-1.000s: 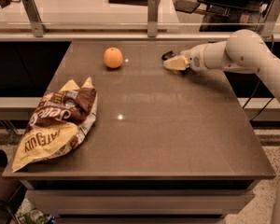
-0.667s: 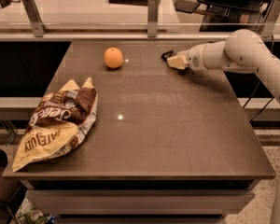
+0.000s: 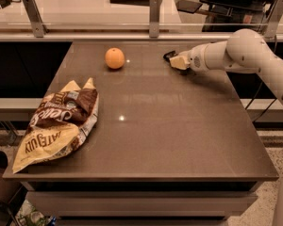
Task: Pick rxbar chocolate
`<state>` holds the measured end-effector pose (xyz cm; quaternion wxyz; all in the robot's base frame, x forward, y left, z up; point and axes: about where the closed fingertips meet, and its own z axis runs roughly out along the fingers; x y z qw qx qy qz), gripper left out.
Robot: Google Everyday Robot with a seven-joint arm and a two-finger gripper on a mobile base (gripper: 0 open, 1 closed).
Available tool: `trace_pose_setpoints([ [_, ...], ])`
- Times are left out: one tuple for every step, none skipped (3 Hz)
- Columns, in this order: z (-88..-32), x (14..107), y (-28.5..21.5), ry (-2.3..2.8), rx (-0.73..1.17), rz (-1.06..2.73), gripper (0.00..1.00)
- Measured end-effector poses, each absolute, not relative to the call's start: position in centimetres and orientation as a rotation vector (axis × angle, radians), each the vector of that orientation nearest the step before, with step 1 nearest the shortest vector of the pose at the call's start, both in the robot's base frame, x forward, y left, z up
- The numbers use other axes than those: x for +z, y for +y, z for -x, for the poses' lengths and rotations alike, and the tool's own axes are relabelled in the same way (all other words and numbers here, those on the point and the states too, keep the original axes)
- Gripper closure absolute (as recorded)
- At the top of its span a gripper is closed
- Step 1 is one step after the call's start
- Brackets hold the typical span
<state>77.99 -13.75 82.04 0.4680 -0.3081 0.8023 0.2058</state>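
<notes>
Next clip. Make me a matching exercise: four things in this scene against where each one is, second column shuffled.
Things:
1. orange
2. snack bag
3. rxbar chocolate
4. gripper

Places:
A. end of the white arm, reaching in from the picture's right
B. near left part of the table
C. far half, left of centre
D. lying on the far half, right of centre, partly hidden

Pairs: 1-C, 2-B, 3-D, 4-A

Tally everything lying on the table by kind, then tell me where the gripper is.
orange fruit: 1
snack bag: 1
rxbar chocolate: 1
Total: 3
The gripper is at the far right of the table, right at the rxbar chocolate.
</notes>
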Motion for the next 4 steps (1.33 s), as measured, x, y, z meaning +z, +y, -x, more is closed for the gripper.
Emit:
trace_pose_setpoints([
  [-78.0, 82.1, -13.8, 1.968, 0.505, 0.756, 1.0],
  [-77.9, 83.9, -14.1, 1.935, 0.557, 0.772, 1.0],
  [-77.6, 86.8, -15.7, 1.906, 0.584, 0.768, 1.0],
  [-76.9, 90.1, -17.6, 1.886, 0.57, 0.766, 1.0],
])
